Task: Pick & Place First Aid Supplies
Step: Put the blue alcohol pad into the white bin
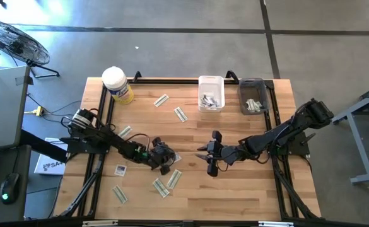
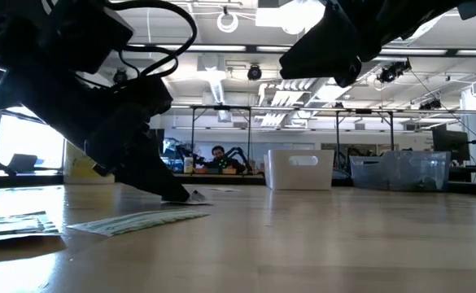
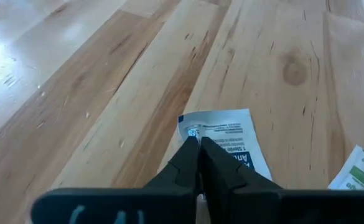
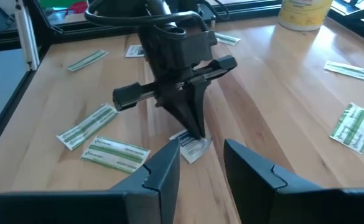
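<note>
A square white packet with blue marks lies flat on the wooden table left of centre. My left gripper slants down onto it, shut; the right wrist view shows the same gripper on the packet. My right gripper hangs open above the table just to the right of it, with nothing between its fingers. Pale-green-and-white strips lie flat close by, and another white packet lies to the left. My left gripper's two fingertips meet on the packet's top face near one corner. They come from above, slanting in from the table's left. The packet lies on the table under the tips. Whether a fold sits between the tips cannot be told.
A yellow tub with a white lid stands at the far left. A white bin and a clear bin holding packets stand at the far edge. More strips are scattered over the table, with bare wood between the arms.
</note>
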Action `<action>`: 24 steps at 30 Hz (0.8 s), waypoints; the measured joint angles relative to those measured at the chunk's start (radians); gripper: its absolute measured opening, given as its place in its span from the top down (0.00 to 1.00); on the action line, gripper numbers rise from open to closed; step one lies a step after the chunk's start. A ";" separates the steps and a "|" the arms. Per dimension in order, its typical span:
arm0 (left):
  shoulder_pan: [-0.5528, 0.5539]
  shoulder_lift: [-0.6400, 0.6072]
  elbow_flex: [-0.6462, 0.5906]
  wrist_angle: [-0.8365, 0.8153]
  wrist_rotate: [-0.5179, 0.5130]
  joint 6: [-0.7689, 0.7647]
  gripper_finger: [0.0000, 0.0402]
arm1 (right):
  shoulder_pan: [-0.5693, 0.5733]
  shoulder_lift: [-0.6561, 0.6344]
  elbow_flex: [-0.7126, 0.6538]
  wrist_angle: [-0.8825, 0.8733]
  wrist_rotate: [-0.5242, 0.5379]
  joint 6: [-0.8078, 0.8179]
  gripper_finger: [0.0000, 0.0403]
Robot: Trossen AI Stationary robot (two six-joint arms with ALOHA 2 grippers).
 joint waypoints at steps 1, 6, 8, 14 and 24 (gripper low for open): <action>0.000 0.000 0.000 0.000 -0.001 -0.003 0.99 | 0.000 0.007 0.000 0.012 -0.002 0.000 0.71; -0.001 0.002 0.000 0.004 -0.019 0.014 0.99 | -0.007 0.097 0.000 0.122 -0.057 -0.038 0.71; -0.002 -0.002 0.000 0.006 -0.025 0.026 0.99 | -0.017 0.148 0.000 0.201 -0.080 -0.076 0.71; -0.004 -0.062 -0.005 -0.021 -0.029 0.074 1.00 | -0.051 0.282 0.034 0.287 -0.105 -0.157 0.69; -0.029 -0.119 -0.005 -0.023 -0.040 0.103 1.00 | -0.089 0.454 0.234 0.064 -0.122 -0.148 0.51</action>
